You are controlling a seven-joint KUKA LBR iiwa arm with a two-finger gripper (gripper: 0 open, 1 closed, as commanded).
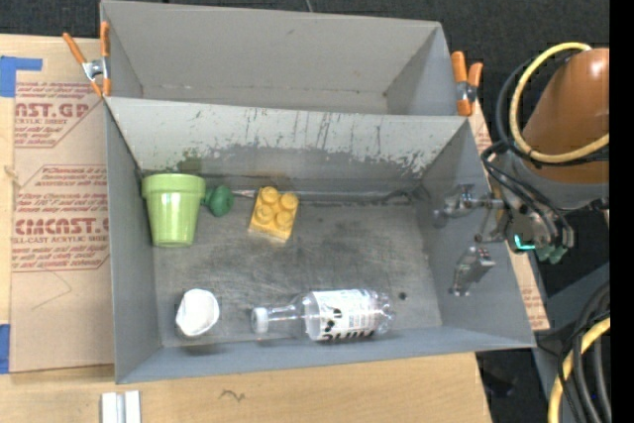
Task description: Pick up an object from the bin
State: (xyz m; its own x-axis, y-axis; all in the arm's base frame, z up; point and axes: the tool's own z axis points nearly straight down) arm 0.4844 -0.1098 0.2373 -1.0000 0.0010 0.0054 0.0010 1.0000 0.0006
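Camera view. Hazards: the gripper (459, 243) hangs against the bin's sloping right wall (490, 312), so a straight descent may strike metal. The clear plastic bottle (327, 314), the nearest thing and lying on its side, may roll out of a pinch. Pose: the arm reaches in from the right, fingers spread, nothing between them. The yellow toy brick (273, 212) and green cup (173, 206) lie farther from it.

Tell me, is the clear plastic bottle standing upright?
No, the clear plastic bottle lies on its side, with its cap pointing to the view's left.
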